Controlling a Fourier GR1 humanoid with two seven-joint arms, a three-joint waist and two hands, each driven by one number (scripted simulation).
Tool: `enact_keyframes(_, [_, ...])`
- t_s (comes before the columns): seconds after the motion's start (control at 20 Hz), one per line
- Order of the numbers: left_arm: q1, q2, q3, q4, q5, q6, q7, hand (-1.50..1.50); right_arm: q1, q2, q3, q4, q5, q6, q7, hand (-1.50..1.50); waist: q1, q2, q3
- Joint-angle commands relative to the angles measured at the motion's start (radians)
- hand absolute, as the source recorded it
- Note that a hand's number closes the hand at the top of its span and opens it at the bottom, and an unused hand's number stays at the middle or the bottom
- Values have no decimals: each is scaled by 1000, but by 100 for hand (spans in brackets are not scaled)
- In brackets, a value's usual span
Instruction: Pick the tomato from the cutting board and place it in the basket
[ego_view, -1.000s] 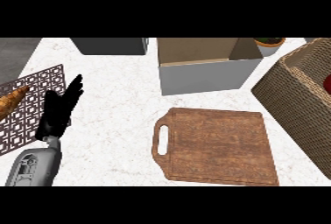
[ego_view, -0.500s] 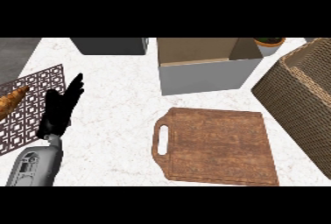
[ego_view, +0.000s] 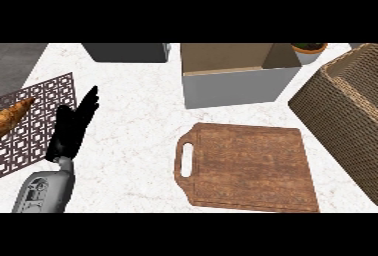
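On my screen the fingers (ego_view: 87, 102) of the left hand (ego_view: 71, 131) stand straight and close together, pointing up and away from me, holding nothing; the hand rests near the left edge of the view with its grey forearm (ego_view: 43, 191) coming in from the lower edge. The right hand shows nowhere, so I can say nothing of it. Just beside the left hand, at its outer side, a brown lattice trivet (ego_view: 33, 120) lies flat on the white marbled table (ego_view: 140, 100), and an orange-brown pointed thing (ego_view: 15, 115) that I cannot identify lies across it, cut off by the view's edge. Well apart to the right, the wooden cutting board (ego_view: 251, 167) lies flat, handle slot toward the hand, its top bare; I see no tomato on it or anywhere else in view. Behind the board stands an open grey box (ego_view: 236, 85) with a tan inside. At the far right the woven basket (ego_view: 347, 110) stands, partly out of view, near the board's right edge. At the back, a dark grey container (ego_view: 125, 51) and a small potted plant (ego_view: 308, 50).
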Motion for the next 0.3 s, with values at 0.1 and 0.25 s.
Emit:
enact_keyframes(0.1, [-35,-22,-20,-15,-19,23,38,0,49,-205,-97,222,-49,85,-82,-150,0,6,3])
enact_keyframes(0.25, [-14,15,21,23,22,-23,-10,0,63,-241,-103,315,-50,100,-144,-150,12,11,4])
